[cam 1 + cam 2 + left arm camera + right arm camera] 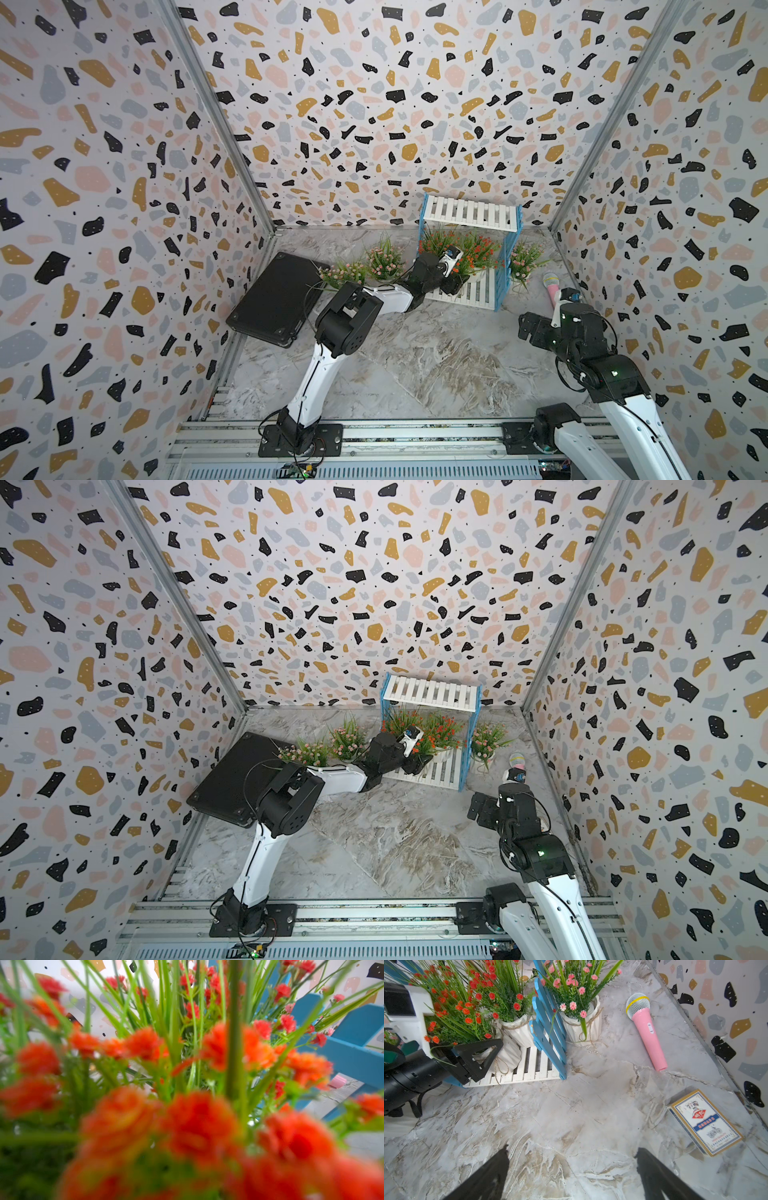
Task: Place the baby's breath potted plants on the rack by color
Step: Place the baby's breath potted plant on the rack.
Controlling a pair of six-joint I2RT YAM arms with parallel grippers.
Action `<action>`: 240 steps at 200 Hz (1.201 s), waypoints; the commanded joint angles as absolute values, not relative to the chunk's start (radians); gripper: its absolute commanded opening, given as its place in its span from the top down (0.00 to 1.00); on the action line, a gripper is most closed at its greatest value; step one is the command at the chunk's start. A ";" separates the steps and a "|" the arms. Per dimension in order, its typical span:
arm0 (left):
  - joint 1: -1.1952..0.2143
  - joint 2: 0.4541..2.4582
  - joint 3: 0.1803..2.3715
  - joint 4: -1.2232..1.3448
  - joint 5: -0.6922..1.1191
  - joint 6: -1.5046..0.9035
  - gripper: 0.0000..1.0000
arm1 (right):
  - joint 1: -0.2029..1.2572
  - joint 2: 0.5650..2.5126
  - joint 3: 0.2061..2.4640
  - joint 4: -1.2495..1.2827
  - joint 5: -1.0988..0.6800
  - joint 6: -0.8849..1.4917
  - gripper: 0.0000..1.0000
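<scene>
The marble counter (415, 353) carries the rack (471, 214) at upper centre, its top tier bare. Three orange plants (478, 247) crowd the lower tier. There the left end effector (455, 286) flanks the frontmost pot (508, 1053); pinching it or not, I cannot tell. The right end effector (572, 1149) hangs spread, empty. Three pink plants stand upright on the counter. Two (384, 259) are left of the rack, nearer the left arm, and one (524, 257) is just right of it, up-frame from the right end effector.

Orange-red blossoms (199, 1126) on the rack's (353, 1057) lower shelf blur across the left wrist view. In a top view the left pincer (453, 286) sits among those leaves, jaws unreadable. The right pincer (572, 1148) shows fingers (492, 1172) cut by the picture's edge.
</scene>
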State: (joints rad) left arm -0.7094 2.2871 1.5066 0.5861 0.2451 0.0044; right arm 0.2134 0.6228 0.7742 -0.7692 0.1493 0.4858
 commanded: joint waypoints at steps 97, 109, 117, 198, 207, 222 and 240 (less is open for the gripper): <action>-0.710 2.078 1.350 0.657 0.313 -0.023 0.01 | 0.210 0.549 0.772 -0.795 0.156 0.451 0.00; -0.709 2.035 1.305 0.647 0.309 -0.029 0.01 | 0.210 0.551 0.770 -0.795 0.151 0.441 0.00; -0.709 2.004 1.279 0.624 0.306 -0.036 0.01 | 0.210 0.556 0.766 -0.795 0.144 0.437 0.00; -0.473 1.449 0.901 0.111 0.060 -0.258 0.01 | 0.209 0.824 0.532 -0.295 0.066 0.422 0.00; -0.425 1.386 0.870 0.042 0.006 -0.284 0.01 | 0.209 0.876 0.507 -0.208 0.090 0.406 0.00; -0.352 1.295 0.839 -0.071 -0.075 -0.293 0.01 | 0.209 0.984 0.493 -0.109 0.149 0.368 0.00; -0.289 1.225 0.838 -0.174 -0.187 -0.252 0.01 | 0.201 1.089 0.538 -0.055 0.171 0.330 0.00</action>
State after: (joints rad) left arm -0.3378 1.3045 0.8501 0.0319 0.0029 -0.2466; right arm 0.2108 1.0031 0.4927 -0.2623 0.1066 0.3992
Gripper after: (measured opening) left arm 0.991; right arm 0.996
